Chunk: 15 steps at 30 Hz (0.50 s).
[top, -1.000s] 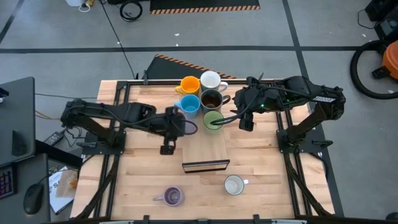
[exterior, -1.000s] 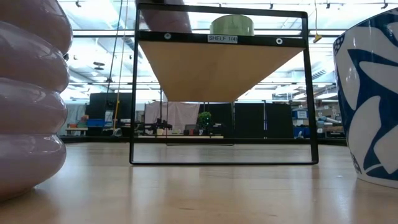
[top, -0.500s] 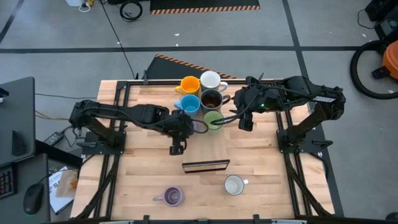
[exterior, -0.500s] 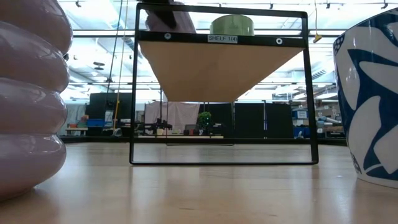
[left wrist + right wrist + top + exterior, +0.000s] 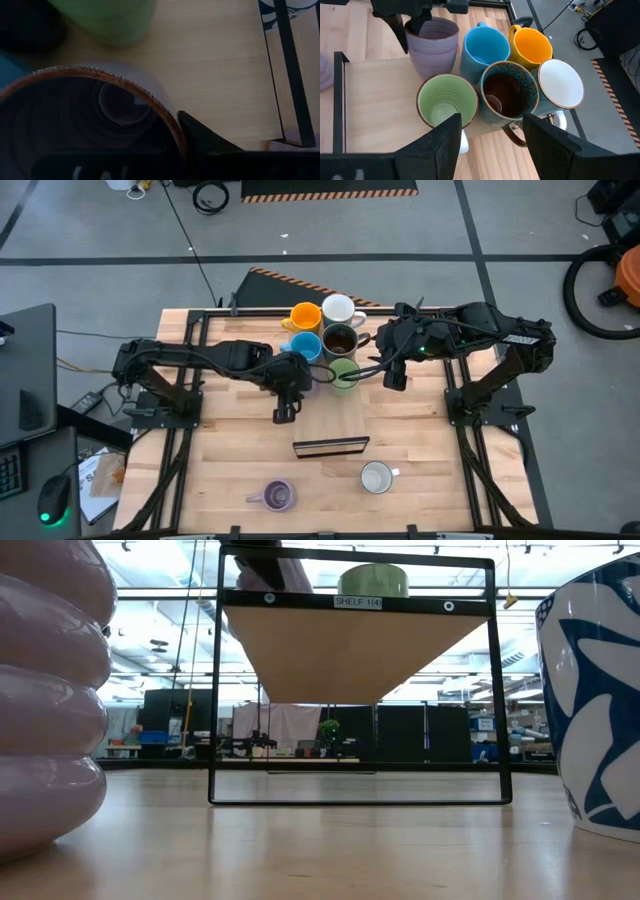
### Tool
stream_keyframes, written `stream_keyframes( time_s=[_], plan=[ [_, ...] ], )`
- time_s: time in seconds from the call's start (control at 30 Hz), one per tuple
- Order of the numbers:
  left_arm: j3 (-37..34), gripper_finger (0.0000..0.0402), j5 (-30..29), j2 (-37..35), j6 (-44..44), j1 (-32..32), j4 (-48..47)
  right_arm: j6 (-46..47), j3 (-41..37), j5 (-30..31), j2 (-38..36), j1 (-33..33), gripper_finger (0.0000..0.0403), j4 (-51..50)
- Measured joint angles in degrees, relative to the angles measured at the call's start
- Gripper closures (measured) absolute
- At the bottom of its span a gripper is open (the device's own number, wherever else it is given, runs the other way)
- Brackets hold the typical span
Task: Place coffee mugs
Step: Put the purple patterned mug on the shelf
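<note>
The left gripper clamps the ribbed lavender ceramic mug by its rim. The right gripper hovers open. Risk: at the lavender mug's 3 o'clock in the high view, the green ceramic mug stands just beside it, so a drift that way probably knocks it.

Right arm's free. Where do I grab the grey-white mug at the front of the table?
Take the grey-white mug by its rim, from straight above, one finger inside: it stands upright, mouth up, handle toward the right arm. Right gripper hangs open over the green mug; left gripper holds a lavender mug beside it.

Even overhead light (left wrist view blurred)
</note>
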Motion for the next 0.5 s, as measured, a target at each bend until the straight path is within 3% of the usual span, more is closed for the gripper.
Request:
stream_keyframes(
  time_s=[0.5],
  plan=[
    [0.0,0.03,-1.4,-0.1,-0.1,0.0,4.0,0.0,0.0,0.0,0.0,0.0,0.0186,0.8]
  ],
)
